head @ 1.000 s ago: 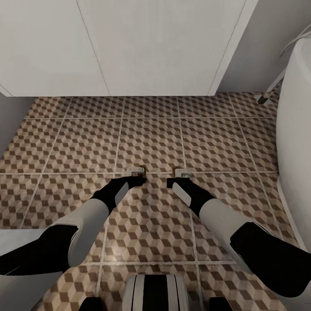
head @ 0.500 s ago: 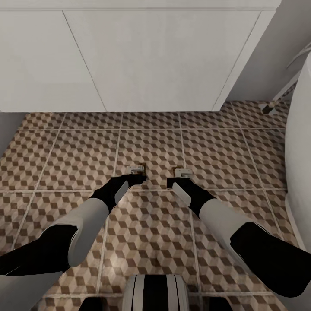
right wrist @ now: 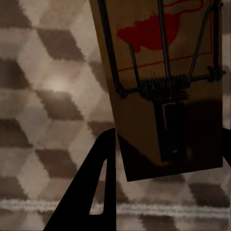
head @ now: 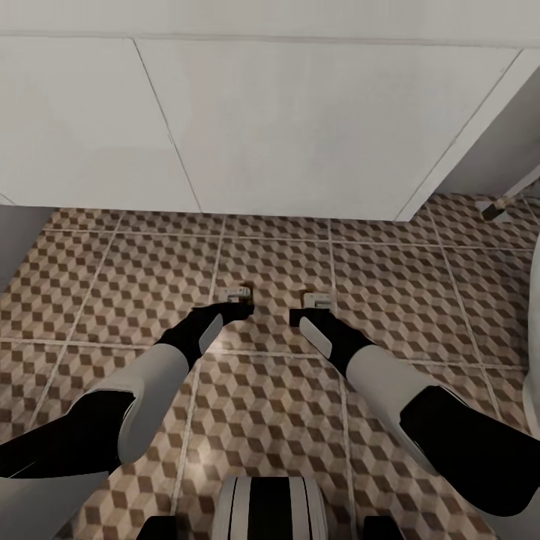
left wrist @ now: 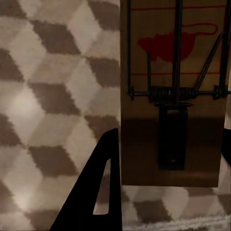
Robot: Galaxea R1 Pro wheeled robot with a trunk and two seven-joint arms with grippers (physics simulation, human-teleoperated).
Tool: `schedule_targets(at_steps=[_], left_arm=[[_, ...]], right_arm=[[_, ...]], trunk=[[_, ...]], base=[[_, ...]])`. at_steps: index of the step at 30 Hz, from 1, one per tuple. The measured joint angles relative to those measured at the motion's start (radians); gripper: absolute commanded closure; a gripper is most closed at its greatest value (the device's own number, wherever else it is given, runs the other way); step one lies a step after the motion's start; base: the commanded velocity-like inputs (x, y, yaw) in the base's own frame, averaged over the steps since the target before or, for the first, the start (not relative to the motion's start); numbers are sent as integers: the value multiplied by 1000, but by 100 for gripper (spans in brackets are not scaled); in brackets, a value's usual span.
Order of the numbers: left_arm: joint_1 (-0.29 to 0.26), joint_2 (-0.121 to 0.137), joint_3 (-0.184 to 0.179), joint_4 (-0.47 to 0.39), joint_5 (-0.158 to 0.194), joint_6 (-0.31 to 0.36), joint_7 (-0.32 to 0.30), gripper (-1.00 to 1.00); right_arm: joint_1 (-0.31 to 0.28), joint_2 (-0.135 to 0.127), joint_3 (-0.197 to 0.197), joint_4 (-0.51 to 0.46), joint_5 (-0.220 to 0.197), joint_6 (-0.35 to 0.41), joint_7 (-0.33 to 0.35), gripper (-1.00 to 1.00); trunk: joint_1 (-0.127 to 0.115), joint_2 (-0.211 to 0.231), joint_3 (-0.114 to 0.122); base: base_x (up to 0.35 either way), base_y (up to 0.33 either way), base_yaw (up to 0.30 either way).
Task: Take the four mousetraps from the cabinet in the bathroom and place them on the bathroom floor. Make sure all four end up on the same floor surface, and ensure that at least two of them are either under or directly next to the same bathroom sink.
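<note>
cube-tile floor [head: 112,270], two tools [head: 238,306] [head: 307,309] — two mousetraps [left wrist: 173,91] [right wrist: 163,86]

1. The vanity [head: 285,127] stands at the far side of the bathroom floor [head: 97,285].
2. Two mousetraps are held side by side before it: left mousetrap [head: 238,292], right mousetrap [head: 318,299].

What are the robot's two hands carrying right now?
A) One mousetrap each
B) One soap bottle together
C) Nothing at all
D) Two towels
A: each wrist view shows a wooden mousetrap held between the tool's fingers, above the tiled floor.
</note>
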State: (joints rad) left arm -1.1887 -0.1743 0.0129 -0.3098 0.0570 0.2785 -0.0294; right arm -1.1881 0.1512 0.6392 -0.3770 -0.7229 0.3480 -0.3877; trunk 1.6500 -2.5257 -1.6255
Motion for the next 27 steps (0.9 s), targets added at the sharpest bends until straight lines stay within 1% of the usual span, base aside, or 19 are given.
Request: schedule_targets(at_steps=[27], left_arm=[[0, 0, 0, 0, 0, -1, 0, 100]], right_arm=[[0, 0, 0, 0, 0, 0, -2, 100]], trunk=[[0, 0, 0]], base=[[2, 0, 6]])
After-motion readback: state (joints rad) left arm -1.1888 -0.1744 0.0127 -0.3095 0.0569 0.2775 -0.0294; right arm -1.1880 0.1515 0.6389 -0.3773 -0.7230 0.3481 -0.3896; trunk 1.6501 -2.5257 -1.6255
